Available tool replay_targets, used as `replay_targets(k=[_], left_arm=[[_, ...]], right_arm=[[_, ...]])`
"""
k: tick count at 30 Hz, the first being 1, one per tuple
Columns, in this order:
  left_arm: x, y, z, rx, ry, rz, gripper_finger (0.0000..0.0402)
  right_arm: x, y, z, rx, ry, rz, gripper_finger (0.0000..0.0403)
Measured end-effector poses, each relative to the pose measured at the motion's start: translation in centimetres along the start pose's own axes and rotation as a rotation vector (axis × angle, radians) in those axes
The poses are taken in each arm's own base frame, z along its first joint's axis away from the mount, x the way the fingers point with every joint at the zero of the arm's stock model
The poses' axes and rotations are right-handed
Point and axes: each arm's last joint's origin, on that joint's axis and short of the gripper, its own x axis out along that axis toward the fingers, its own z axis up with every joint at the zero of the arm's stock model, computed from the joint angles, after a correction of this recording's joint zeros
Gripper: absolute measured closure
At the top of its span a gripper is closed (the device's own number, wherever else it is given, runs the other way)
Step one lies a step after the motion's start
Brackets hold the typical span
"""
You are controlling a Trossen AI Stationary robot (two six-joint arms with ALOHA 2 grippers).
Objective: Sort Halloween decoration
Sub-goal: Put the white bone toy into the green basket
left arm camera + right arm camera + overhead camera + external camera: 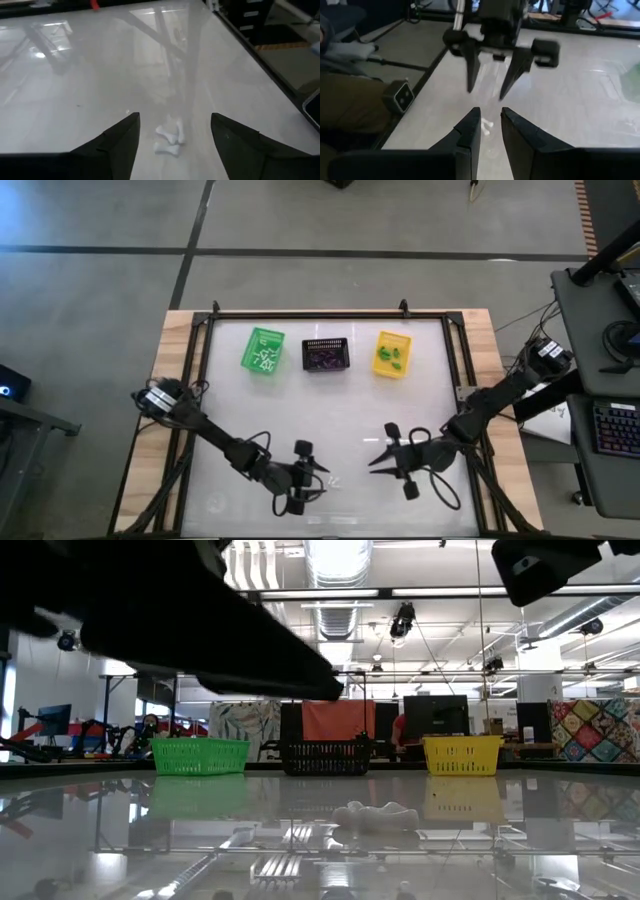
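Lying between both grippers, white trinkets (169,139) rest untouched on the worktop (350,410); left gripper (322,477) spreads its fingers, right gripper (374,461) shows a narrow gap. Green basket (263,350), black basket (326,354) and yellow basket (392,353) line the far edge.

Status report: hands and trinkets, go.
Left hand open over white trinkets. Right hand nearly closed, empty, facing it. Nothing in the way.

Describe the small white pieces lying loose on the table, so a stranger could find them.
Three baskets stand along the table's far edge; look at the near edge instead. There, between the left gripper's open fingers, lie white bone-shaped trinkets, the only loose pieces.
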Motion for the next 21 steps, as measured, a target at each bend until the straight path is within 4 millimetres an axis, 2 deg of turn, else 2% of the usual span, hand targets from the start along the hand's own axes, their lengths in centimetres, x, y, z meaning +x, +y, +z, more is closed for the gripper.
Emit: replay_targets(k=[8,12,21], left_arm=[[1.2,1.9,-1.4,0.005,-0.052,-0.094,0.0155],[1.9,3.2,-3.4,0.027,-0.025,-0.109,0.0160],[3.4,3.2,-5.5,0.018,-0.043,-0.131,0.0163]], right_arm=[[0.0,-0.1,0.0,-0.007,-0.010,-0.038,0.0335],[0.0,-0.1,0.0,-0.008,-0.013,-0.046,0.0335],[0.0,-0.1,0.0,0.016,-0.016,-0.064,0.0335]])
